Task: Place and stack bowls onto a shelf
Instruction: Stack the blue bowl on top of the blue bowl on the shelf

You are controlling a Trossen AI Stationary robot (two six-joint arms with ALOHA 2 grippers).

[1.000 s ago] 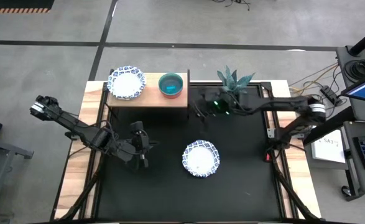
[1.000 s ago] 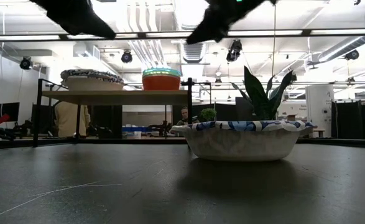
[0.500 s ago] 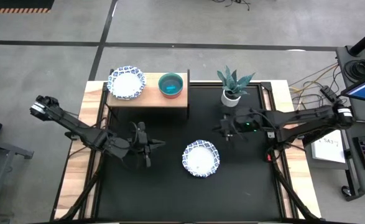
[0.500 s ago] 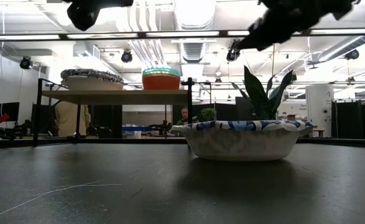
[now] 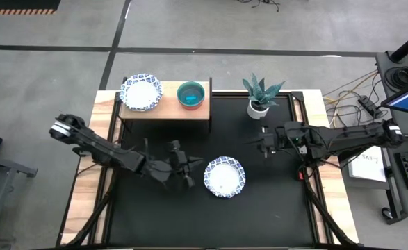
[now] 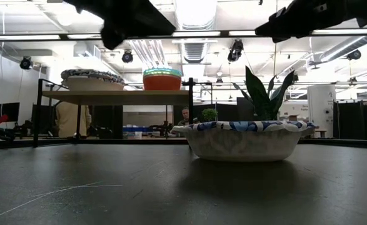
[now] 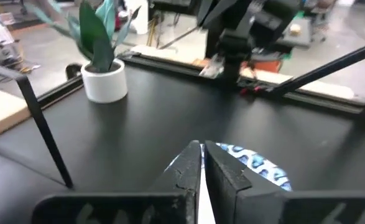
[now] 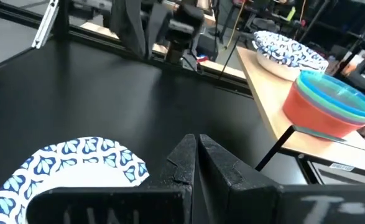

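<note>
white bowl (image 7: 257, 167) half hidden behind left gripper (image 7: 201, 163) (jaws closed).

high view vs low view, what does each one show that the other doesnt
Only the high view shows both whole arms: the shut left gripper beside the patterned bowl on the mat and the shut right gripper near the plant.

Only the low view shows that the teal bowl tops a stack with a red bowl under it.

Both show the shelf with its patterned bowl.
</note>
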